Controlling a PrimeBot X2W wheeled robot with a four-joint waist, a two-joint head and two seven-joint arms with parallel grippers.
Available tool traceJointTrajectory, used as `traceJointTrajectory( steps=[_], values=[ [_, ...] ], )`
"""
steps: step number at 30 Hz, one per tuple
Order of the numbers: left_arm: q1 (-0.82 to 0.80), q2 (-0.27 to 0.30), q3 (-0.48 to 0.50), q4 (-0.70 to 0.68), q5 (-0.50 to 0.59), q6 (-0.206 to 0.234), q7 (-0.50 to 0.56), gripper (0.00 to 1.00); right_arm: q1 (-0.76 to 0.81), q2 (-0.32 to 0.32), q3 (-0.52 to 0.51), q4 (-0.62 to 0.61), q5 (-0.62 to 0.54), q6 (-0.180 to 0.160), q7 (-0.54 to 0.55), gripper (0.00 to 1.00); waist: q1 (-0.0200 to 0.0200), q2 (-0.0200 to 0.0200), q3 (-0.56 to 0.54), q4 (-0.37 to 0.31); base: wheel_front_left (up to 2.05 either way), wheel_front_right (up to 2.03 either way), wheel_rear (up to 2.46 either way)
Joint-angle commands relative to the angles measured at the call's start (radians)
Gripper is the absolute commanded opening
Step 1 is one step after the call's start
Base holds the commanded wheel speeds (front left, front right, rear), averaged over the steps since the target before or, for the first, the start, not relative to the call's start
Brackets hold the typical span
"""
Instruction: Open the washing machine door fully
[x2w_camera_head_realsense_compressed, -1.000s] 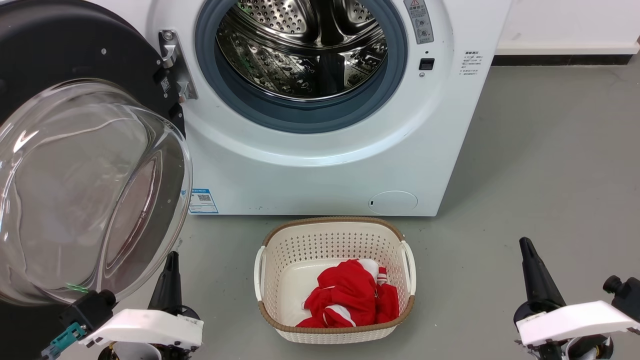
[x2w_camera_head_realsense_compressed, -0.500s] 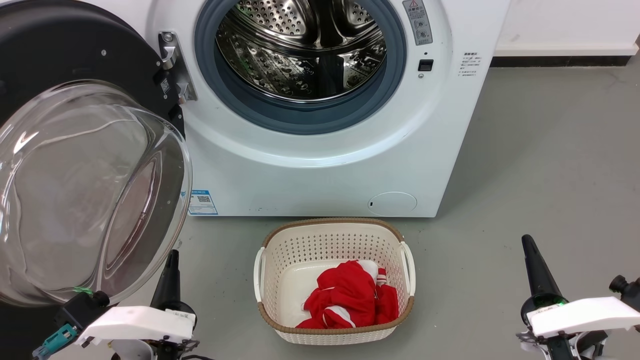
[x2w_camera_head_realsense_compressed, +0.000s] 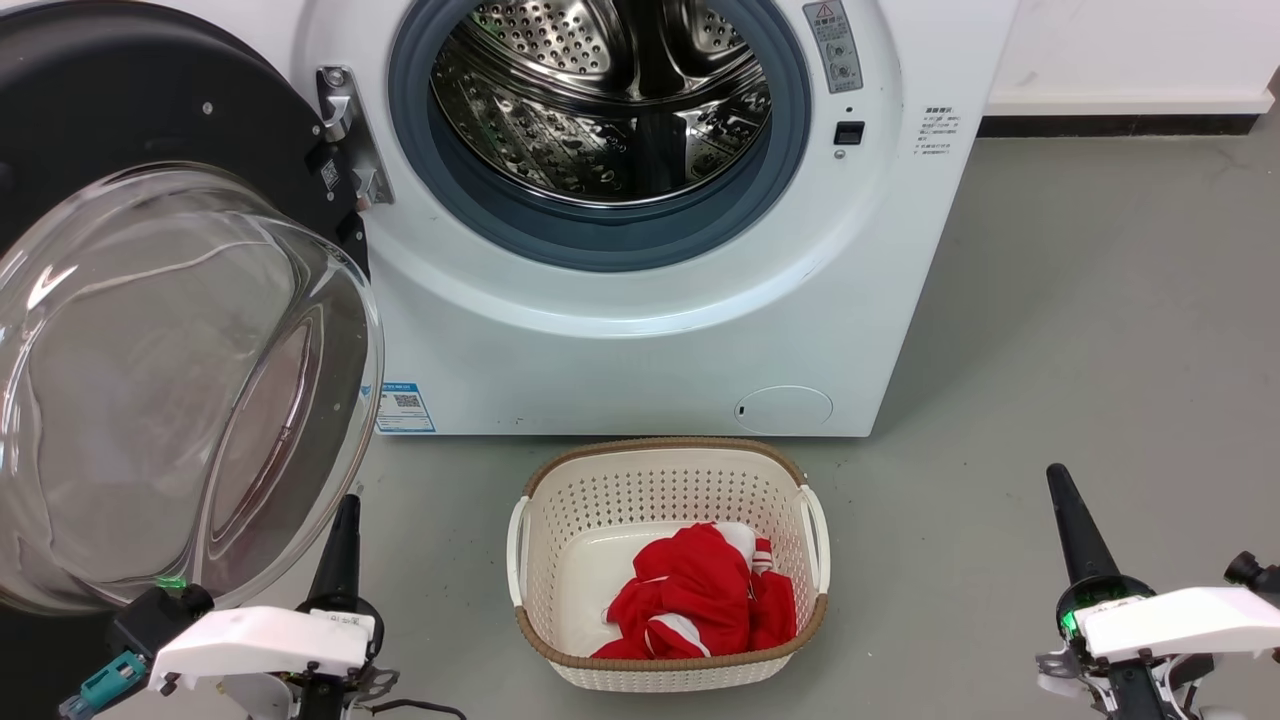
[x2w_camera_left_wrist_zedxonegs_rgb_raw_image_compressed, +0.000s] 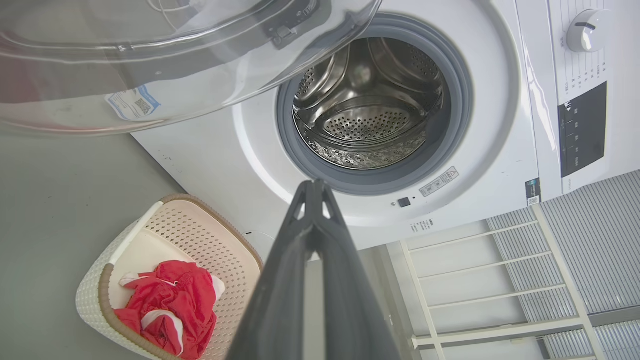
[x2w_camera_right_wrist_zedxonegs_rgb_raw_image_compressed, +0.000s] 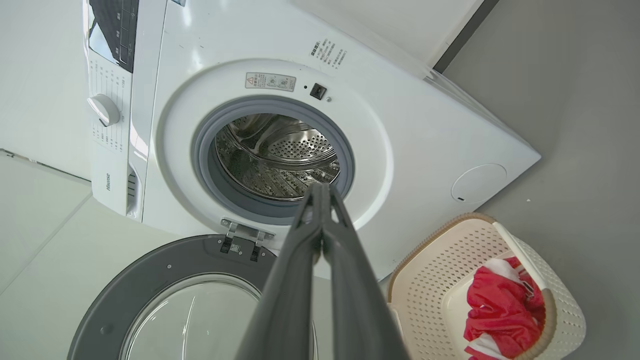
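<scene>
The washing machine door (x2w_camera_head_realsense_compressed: 110, 120) stands swung far out to the left on its hinge (x2w_camera_head_realsense_compressed: 345, 135); its clear glass bowl (x2w_camera_head_realsense_compressed: 180, 390) bulges toward me. The same door (x2w_camera_right_wrist_zedxonegs_rgb_raw_image_compressed: 150, 280) lies low in the right wrist view, and its glass bowl (x2w_camera_left_wrist_zedxonegs_rgb_raw_image_compressed: 165, 60) fills the top of the left wrist view. The steel drum (x2w_camera_head_realsense_compressed: 610, 100) is exposed inside the blue-grey rubber ring. My left gripper (x2w_camera_head_realsense_compressed: 343, 530) is shut and empty, just below the bowl's lower edge, apart from it. My right gripper (x2w_camera_head_realsense_compressed: 1065, 510) is shut and empty over the floor at lower right, far from the door.
A cream laundry basket (x2w_camera_head_realsense_compressed: 665, 470) holding a red and white garment (x2w_camera_head_realsense_compressed: 700, 590) sits on the grey floor in front of the machine, between my arms. A white wall with a dark skirting strip (x2w_camera_head_realsense_compressed: 1120, 122) runs behind at right. A white rack (x2w_camera_left_wrist_zedxonegs_rgb_raw_image_compressed: 500, 280) stands beside the machine.
Both grippers have turned a little, staying almost in place. The door and the basket have stayed where they were; the camera shifted only slightly.
</scene>
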Motion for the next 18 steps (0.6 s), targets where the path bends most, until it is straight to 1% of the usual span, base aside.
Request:
traceJointTrajectory(
  steps=[1,18],
  values=[
    [-0.022,0.001,0.006,-0.005,-0.027,-0.008,0.006,0.00,-0.024,-0.006,-0.004,-0.002,0.029,0.000,0.006,0.00,0.0000,-0.0001,0.000,0.000,0.00,0.00,0.00],
    [-0.033,-0.003,0.017,0.009,-0.197,-0.017,0.046,0.00,-0.041,-0.005,-0.017,0.023,0.198,0.000,0.040,0.00,0.0000,-0.0001,-0.005,-0.002,0.00,0.00,0.00]
  ],
)
